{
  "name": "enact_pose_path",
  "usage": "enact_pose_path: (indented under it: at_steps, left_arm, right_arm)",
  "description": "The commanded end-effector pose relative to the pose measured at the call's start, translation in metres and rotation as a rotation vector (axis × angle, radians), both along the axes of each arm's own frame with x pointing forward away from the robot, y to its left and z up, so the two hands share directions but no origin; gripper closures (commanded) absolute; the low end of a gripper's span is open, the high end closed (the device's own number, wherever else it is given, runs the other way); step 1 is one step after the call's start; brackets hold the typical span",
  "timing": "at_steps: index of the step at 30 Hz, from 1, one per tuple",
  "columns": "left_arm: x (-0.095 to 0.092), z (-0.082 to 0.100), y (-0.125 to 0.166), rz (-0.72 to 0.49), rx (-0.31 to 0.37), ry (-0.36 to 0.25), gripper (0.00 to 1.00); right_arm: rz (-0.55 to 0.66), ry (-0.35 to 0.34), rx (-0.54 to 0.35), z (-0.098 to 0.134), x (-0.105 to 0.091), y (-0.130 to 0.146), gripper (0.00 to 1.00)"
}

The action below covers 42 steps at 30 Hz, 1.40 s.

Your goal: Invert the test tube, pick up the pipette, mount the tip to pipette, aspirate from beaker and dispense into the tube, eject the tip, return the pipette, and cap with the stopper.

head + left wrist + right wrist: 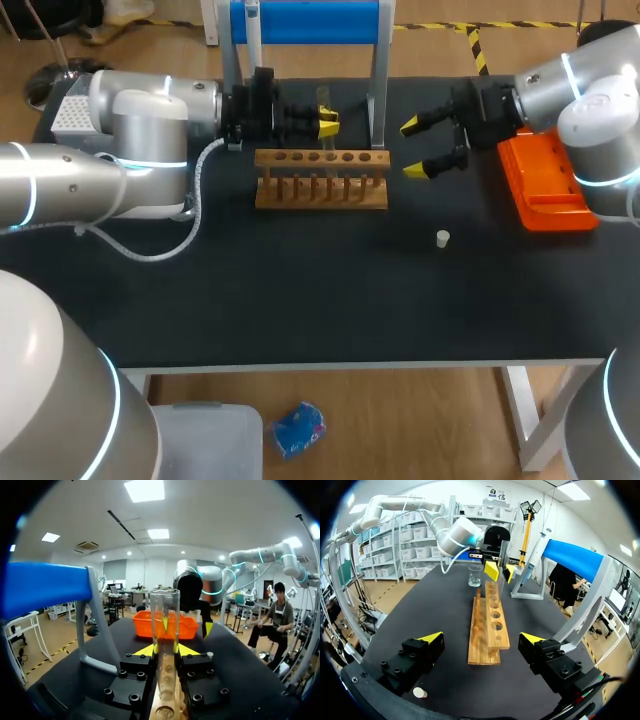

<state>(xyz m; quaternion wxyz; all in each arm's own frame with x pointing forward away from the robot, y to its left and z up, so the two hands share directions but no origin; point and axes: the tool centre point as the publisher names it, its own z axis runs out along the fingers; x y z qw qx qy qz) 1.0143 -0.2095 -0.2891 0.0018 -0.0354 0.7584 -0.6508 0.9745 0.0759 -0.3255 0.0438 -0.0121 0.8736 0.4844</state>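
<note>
A clear glass test tube (165, 610) stands upright between the yellow tips of my left gripper (165, 649), which is shut on it just above the wooden rack (320, 180). In the head view, that left gripper (327, 125) sits over the rack's back edge. To the right of the rack, my right gripper (423, 146) hovers open and empty; in its own view the right gripper (482, 639) looks along the rack (490, 625). A beaker (475, 575) stands past the rack's far end. The pipette (536, 552) hangs on the blue stand (575, 560). A white stopper (442, 238) lies on the mat.
An orange tray (545, 185) sits at the table's right side under my right arm. The blue stand's metal legs (378, 100) rise right behind the rack. Bare black mat stretches from the rack to the front edge.
</note>
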Motion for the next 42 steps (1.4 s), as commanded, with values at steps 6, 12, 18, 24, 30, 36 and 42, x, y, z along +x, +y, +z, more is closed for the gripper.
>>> enact_pose_path:
  at_steps: [6, 12, 18, 24, 30, 36, 42]
  left_arm:
    - [0.0047, -0.0087, 0.0007, -0.008, 0.001, 0.034, 1.0]
    - [0.0066, -0.0118, 0.0015, -0.008, 0.004, 0.051, 1.0]
    - [0.0084, -0.0128, 0.0021, -0.008, 0.011, 0.068, 1.0]
    - [0.0092, -0.0127, 0.0022, -0.012, 0.018, 0.081, 1.0]
    - [0.0089, -0.0121, 0.0023, -0.013, 0.031, 0.087, 1.0]
    - [0.0075, -0.0113, 0.0022, -0.015, 0.042, 0.095, 1.0]
    - [0.0063, -0.0089, 0.0015, -0.02, 0.051, 0.104, 1.0]
  right_arm:
    - [0.002, 0.001, 0.0, -0.0004, 0.0005, -0.0004, 0.0]
    - [0.002, 0.001, 0.0, -0.0004, 0.0005, -0.0004, 0.0]
    - [0.002, 0.001, 0.0, -0.0004, 0.0005, -0.0004, 0.0]
    - [0.002, 0.001, 0.0, -0.0004, 0.0005, -0.0004, 0.0]
    - [0.002, 0.001, 0.0, -0.0004, 0.0005, -0.0004, 0.0]
    - [0.002, 0.001, 0.0, -0.0004, 0.0005, -0.0004, 0.0]
    - [0.002, 0.001, 0.0, -0.0004, 0.0005, -0.0004, 0.0]
